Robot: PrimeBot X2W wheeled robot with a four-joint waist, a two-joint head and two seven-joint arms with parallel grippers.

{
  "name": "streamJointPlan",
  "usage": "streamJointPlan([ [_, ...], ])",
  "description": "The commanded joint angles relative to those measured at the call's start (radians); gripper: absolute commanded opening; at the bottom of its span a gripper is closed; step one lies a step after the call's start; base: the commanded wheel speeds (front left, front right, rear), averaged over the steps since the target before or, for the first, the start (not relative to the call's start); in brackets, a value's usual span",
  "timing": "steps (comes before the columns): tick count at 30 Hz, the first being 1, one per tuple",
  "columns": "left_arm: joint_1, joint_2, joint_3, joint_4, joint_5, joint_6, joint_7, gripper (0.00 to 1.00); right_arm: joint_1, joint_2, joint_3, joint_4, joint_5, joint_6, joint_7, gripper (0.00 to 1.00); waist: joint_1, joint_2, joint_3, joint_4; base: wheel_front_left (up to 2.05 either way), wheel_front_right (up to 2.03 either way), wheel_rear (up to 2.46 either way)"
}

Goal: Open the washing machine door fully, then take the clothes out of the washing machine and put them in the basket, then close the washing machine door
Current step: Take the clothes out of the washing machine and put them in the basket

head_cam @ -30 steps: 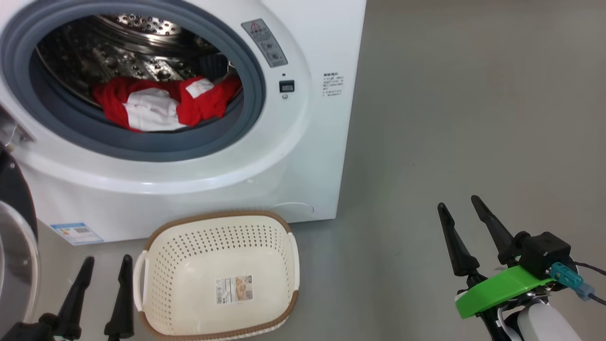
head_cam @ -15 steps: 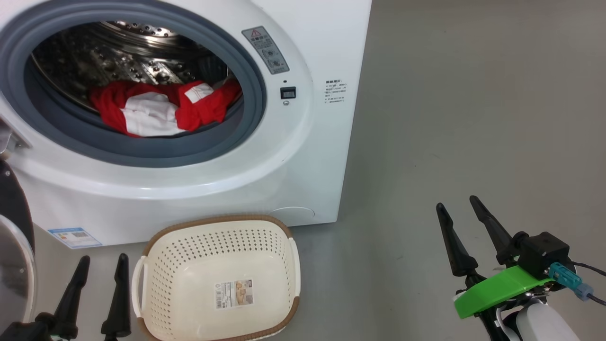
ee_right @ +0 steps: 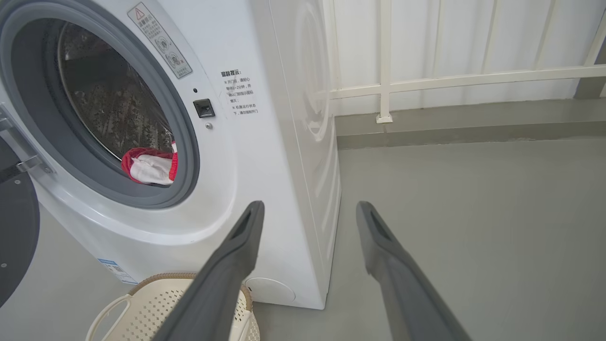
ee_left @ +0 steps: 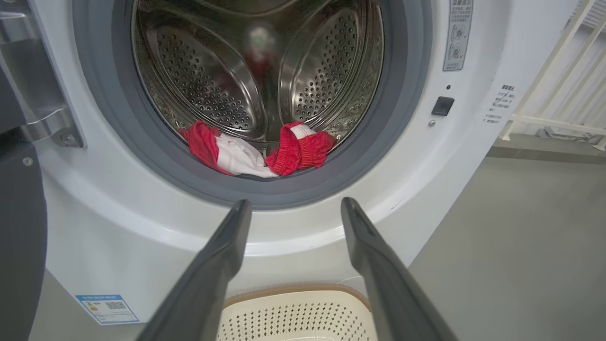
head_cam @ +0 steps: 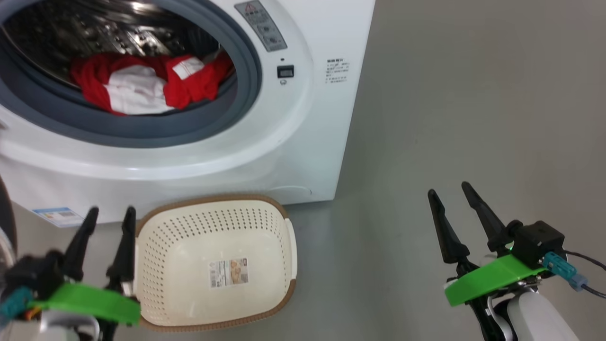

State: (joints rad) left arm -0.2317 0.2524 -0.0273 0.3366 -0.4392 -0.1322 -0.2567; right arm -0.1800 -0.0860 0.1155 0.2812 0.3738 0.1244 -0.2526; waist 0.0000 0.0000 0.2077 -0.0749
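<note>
The washing machine (head_cam: 303, 142), its washing machine door (ee_right: 14, 227) swung open, held the clothes (head_cam: 142, 87) in its steel drum (ee_left: 208, 85): one red-and-white heap, its pieces uncountable. The one basket (head_cam: 208, 200) sat on the floor (head_cam: 450, 94) just before it with only a label (head_cam: 229, 273) inside. Two grippers hung low, the left gripper (head_cam: 111, 211) just beside the basket and the right gripper (head_cam: 448, 189) well apart, both with jaws spread and empty.
</note>
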Motion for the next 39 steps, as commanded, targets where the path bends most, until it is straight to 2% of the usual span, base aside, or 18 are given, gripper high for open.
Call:
streamJointPlan([
  [1,-0.067,0.050,0.014,0.011,-0.012,0.002,-0.005,1.00,-0.032,0.003,0.023,-0.030,-0.015,0.006,-0.009,1.00,0.0000,0.0000,0.038,-0.013,0.00,0.00,0.00],
  [9,-0.340,0.142,-0.143,0.254,-0.082,0.002,-0.002,1.00,-0.070,0.028,0.014,-0.051,-0.026,0.006,-0.009,1.00,0.0000,0.0000,0.147,-0.050,0.00,0.00,0.00],
  [13,-0.477,0.174,-0.205,0.356,-0.131,0.002,0.036,1.00,-0.087,0.034,0.012,-0.062,-0.027,0.006,-0.009,1.00,0.0000,0.0000,0.198,-0.068,0.00,0.00,0.00],
  [26,-0.787,0.249,-0.414,0.507,-0.226,0.002,0.103,1.00,-0.141,0.036,0.044,-0.095,0.035,0.006,-0.009,1.00,0.0000,0.0000,0.292,-0.109,0.00,0.00,0.00],
  [32,-0.887,0.266,-0.489,0.557,-0.295,0.002,0.132,1.00,-0.146,0.036,0.060,-0.105,0.056,0.006,-0.009,1.00,0.0000,0.0000,0.315,-0.125,0.00,0.00,0.00],
  [39,-0.986,0.316,-0.581,0.595,-0.340,0.002,0.148,1.00,-0.156,0.036,0.094,-0.114,0.083,0.006,-0.009,1.00,0.0000,0.0000,0.361,-0.154,0.00,0.00,0.00],
])
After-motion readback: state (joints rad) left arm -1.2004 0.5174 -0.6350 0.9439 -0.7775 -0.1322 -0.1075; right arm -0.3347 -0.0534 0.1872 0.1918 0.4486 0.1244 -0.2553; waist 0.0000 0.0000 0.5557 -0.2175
